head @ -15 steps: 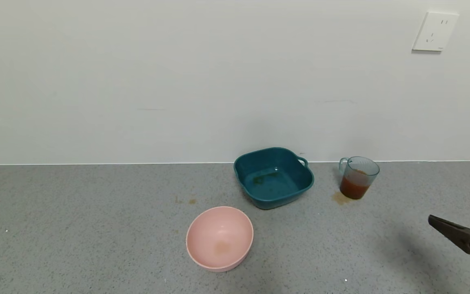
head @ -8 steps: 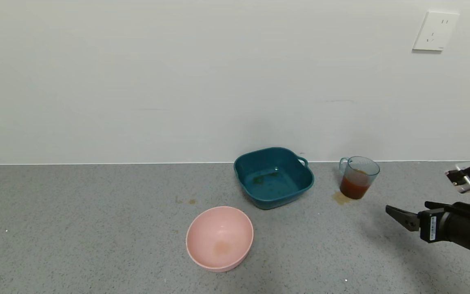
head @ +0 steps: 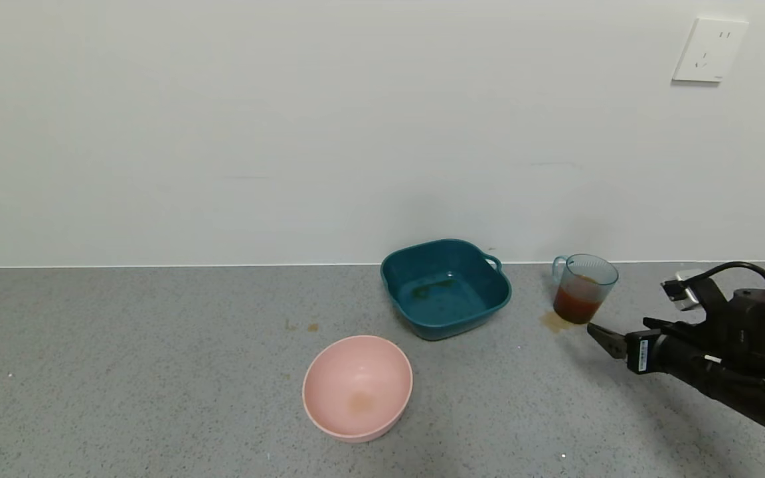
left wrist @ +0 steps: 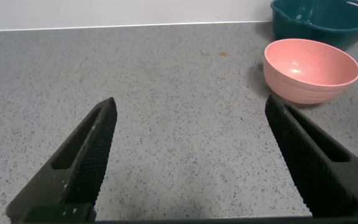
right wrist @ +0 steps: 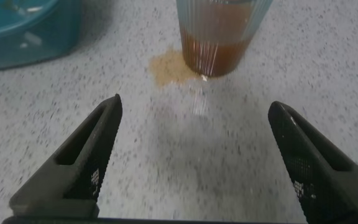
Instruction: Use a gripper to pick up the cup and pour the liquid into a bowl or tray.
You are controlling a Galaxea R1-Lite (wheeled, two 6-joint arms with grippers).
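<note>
The cup (head: 584, 287) stands upright at the back right of the counter, its loop handle to the left, about half full of reddish-brown liquid (head: 575, 305). My right gripper (head: 621, 328) is open and empty, just in front and to the right of the cup, pointing at it and not touching it. In the right wrist view the cup (right wrist: 219, 31) stands beyond the open gripper (right wrist: 194, 104). The pink bowl (head: 329, 378) sits empty at centre front with a faint stain inside. My left gripper (left wrist: 190, 102) is open and empty over bare counter, with the pink bowl (left wrist: 311, 68) farther off.
A dark teal square basin (head: 445, 289) stands between cup and bowl, near the wall. A brown spill mark (head: 554, 322) lies at the cup's base. Small stains (head: 303, 326) mark the counter's middle. A wall outlet (head: 708, 50) is at the upper right.
My right arm has come in from the right edge and moved left toward the cup, its gripper still open. The cup, bowl and basin have not moved.
</note>
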